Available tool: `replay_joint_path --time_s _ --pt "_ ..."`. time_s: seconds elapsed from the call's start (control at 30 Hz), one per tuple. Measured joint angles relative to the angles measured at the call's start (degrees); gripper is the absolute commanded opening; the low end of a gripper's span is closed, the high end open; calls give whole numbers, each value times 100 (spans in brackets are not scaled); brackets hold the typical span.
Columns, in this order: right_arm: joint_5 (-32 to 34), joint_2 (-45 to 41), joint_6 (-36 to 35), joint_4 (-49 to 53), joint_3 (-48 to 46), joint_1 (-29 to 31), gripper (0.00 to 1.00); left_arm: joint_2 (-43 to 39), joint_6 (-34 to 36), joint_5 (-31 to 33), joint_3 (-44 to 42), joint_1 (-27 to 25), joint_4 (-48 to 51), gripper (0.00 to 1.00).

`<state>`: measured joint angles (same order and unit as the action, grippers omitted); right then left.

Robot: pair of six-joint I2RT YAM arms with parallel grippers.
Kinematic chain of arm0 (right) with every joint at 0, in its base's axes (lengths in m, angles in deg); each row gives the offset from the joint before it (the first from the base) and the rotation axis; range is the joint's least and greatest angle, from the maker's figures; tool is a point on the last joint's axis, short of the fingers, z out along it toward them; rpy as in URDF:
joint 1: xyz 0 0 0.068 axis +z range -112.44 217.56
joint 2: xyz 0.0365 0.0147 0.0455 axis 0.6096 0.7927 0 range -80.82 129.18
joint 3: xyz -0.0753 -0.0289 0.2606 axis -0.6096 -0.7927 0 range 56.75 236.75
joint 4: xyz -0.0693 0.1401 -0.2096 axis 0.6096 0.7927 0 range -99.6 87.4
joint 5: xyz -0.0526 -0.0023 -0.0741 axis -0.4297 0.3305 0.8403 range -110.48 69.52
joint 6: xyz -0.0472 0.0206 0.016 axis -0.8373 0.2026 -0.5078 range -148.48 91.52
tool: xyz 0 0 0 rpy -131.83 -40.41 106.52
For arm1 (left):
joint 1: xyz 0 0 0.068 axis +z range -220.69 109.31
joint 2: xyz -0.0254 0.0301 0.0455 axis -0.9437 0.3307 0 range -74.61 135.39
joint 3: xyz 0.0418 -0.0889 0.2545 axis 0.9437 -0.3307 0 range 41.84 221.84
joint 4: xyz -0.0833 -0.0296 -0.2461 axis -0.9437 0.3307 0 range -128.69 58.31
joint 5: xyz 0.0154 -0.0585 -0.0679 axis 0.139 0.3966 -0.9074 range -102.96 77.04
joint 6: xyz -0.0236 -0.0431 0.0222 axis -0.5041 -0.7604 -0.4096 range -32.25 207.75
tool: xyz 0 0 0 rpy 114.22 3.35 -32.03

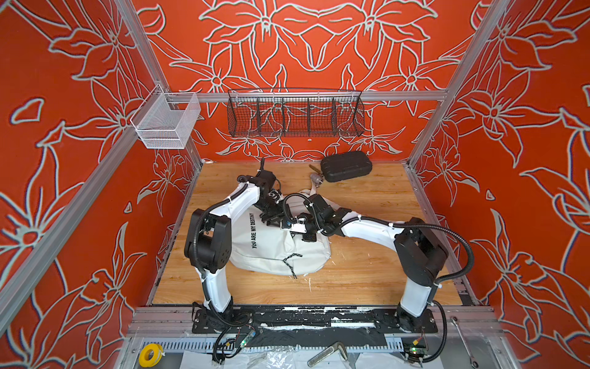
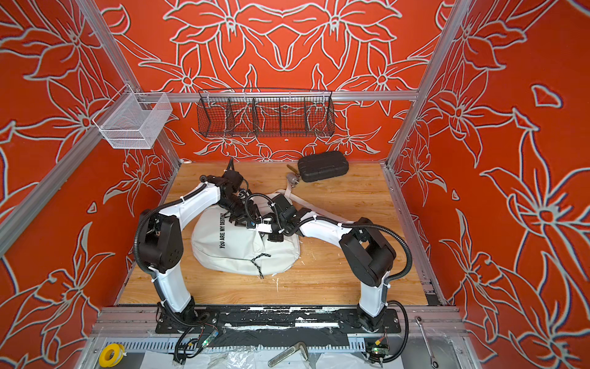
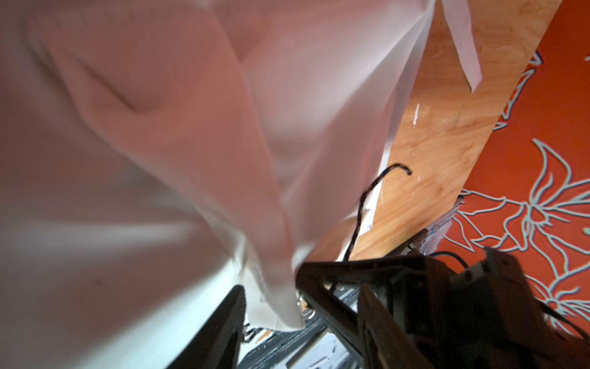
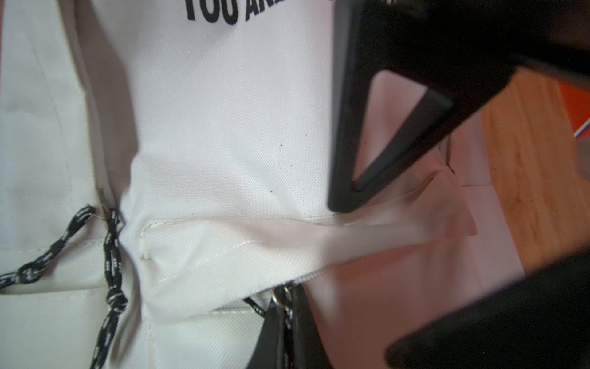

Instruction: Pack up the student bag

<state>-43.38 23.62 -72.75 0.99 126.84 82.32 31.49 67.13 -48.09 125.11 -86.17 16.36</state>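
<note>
Right claw [image 4: 284, 332] pinches the student bag's [image 1: 271, 252] zipper cord [image 4: 253, 307], left claw [image 3: 269, 284] spread; best draw it steadily along the track.

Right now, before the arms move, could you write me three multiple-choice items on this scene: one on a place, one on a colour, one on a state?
1. Where does the black case lie? A) on the bag B) on the table, beyond the bag C) at the table's near edge
2. What colour is the bag's print? A) red B) blue C) black
3. How stand the jaws of the right gripper? A) wide apart B) shut on the case C) shut on the bag's zipper cord
Key: 1B, the case lies behind the bag; 2C, the letters are black; 3C, the right wrist view shows the cord pinched.
</note>
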Motion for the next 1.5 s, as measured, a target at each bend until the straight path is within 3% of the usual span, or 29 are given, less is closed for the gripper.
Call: replay_joint_path --time_s 0.1,0.33,0.53,0.83,1.17,1.33,1.5 --pt "0 0 -7 57 17 2 0 4 -232 11 -131 -120 -122 53" --pt "22 0 44 103 24 24 0 15 -505 234 -140 -201 -118 21" --pt "22 -37 -22 103 -15 22 0 87 -448 393 20 -203 101 0" --pt "-122 -243 -789 310 -48 26 0 168 -208 391 337 -181 520 0" --pt "-472 -260 -1600 1386 584 35 0 297 -2 37 741 -20 1274 0" --pt "-525 -107 -1462 1768 872 35 0 442 247 -101 852 2 1443 0" --pt "-282 -98 -846 1659 872 83 0 529 520 -59 837 -22 1388 0"
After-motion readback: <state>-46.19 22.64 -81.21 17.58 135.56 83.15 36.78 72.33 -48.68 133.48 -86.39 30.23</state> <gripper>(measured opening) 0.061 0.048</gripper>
